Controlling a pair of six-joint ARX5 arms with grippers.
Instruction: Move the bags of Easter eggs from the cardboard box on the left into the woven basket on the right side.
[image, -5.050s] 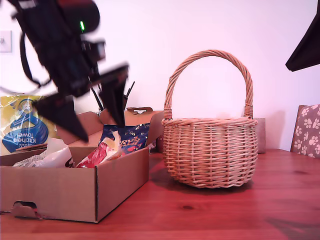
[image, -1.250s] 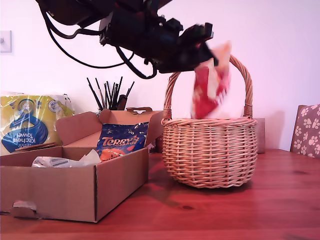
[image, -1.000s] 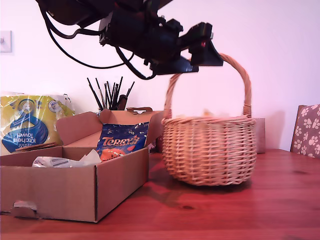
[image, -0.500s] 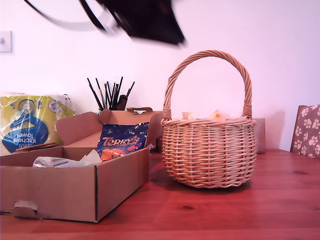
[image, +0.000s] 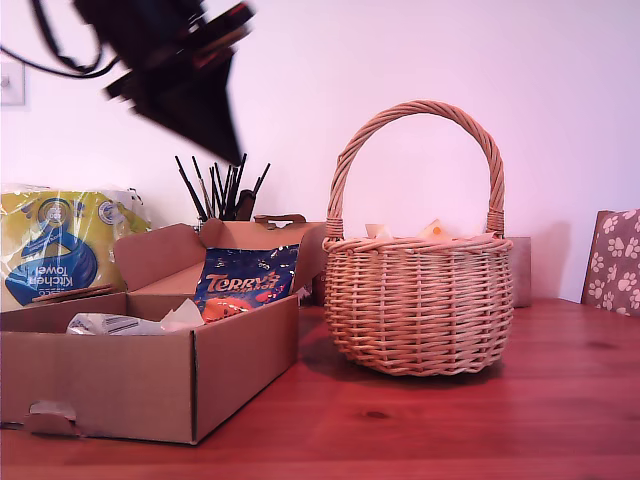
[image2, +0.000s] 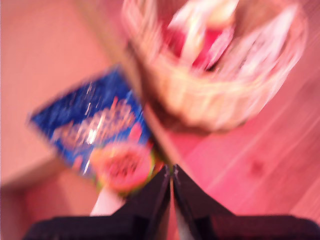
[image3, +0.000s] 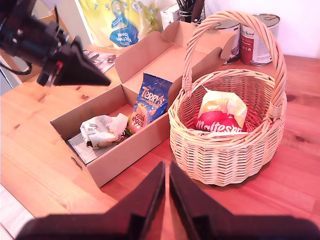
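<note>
The woven basket (image: 420, 310) (image3: 225, 160) (image2: 200, 105) stands on the table at the exterior view's right. The red, orange-yellow and white bag (image3: 220, 120) (image2: 200, 45) lies inside it. Only that bag's tips (image: 432, 230) show over the rim. The dark blue Terry's bag (image: 245, 280) (image3: 150, 97) (image2: 95, 125) leans in the cardboard box (image: 150, 385) (image3: 130, 150). My first gripper (image: 232, 152) (image3: 106, 81) (image2: 171, 172) hangs high above the box, shut and empty. My second gripper (image3: 166, 172) hovers in front of the basket, shut with nothing in it, and is out of the exterior view.
A crumpled white wrapper (image: 130, 322) (image3: 102, 131) lies in the box. The kitchen towel pack (image: 55, 245) and a pot of dark sticks (image: 222, 190) stand behind it. Two tins (image3: 257, 32) stand behind the basket. A paw-print cushion (image: 615, 260) is at the exterior view's right edge.
The red bag was let go and fell into the basket, which shook briefly. My first gripper then swung from above the basket handle to above the box, toward the exterior view's left.
</note>
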